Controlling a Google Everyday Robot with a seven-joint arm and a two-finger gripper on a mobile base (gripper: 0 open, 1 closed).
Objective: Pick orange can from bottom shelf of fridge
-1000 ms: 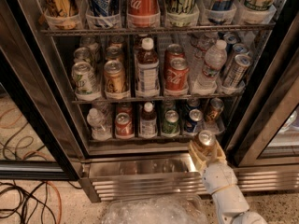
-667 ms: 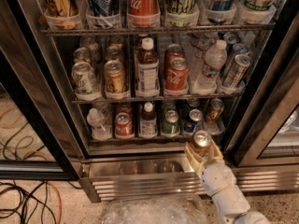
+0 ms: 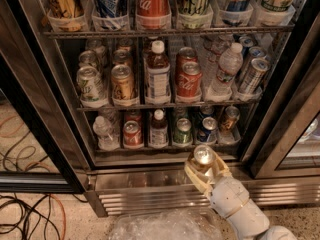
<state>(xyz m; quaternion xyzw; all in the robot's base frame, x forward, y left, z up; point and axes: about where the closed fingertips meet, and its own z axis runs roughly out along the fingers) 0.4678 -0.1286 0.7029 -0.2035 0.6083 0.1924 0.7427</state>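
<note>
Lower centre-right of frame: pincer (image 3: 204, 163) on a white arm, cream fingers (image 3: 193, 174) clamped round the orange can (image 3: 203, 154). Can upright, silver top facing up, coppery body mostly hidden by the fingers. Held outside the fridge (image 3: 47, 114), just in front of its steel sill, below and apart from the front edge of the bottom shelf (image 3: 145, 148).

On that shelf, right behind the held can: a blue can (image 3: 206, 129). Leftward in a row: green can (image 3: 183, 131), dark bottle with white cap (image 3: 158, 129), red can (image 3: 132, 133), clear water bottle (image 3: 104, 132). Brownish can (image 3: 229, 118) at the right end.

Rack above: red cola cans (image 3: 189, 79) at centre, more cans and bottles either side.

Under the sill: ribbed steel base (image 3: 150, 199). Crumpled clear plastic (image 3: 165, 226) at bottom edge, beside the arm. Cables (image 3: 25, 219) on the floor, lower left.
</note>
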